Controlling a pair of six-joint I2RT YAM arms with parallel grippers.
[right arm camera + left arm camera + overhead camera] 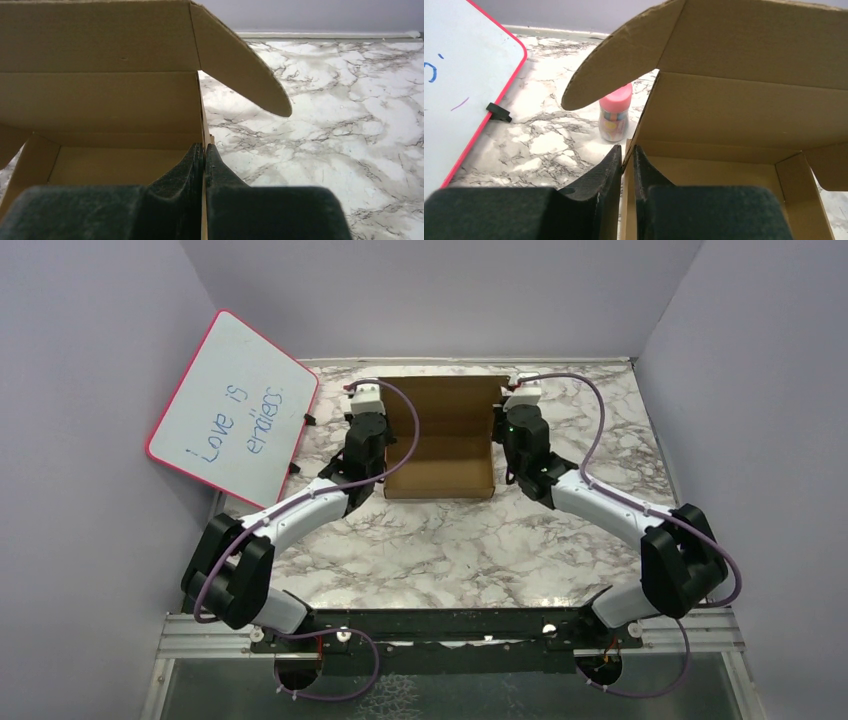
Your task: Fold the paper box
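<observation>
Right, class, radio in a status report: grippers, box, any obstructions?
Left gripper shut on left edge of paper box lid; right gripper shut on right edge. Lid raised, not closed. Pink-capped jar outside left wall, seemingly not blocking.

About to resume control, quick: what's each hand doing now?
Left hand: closed on the paper box, pinching its lid's left edge.
Right hand: closed on the paper box lid's right edge.

Soft even light — blurry fg
</observation>
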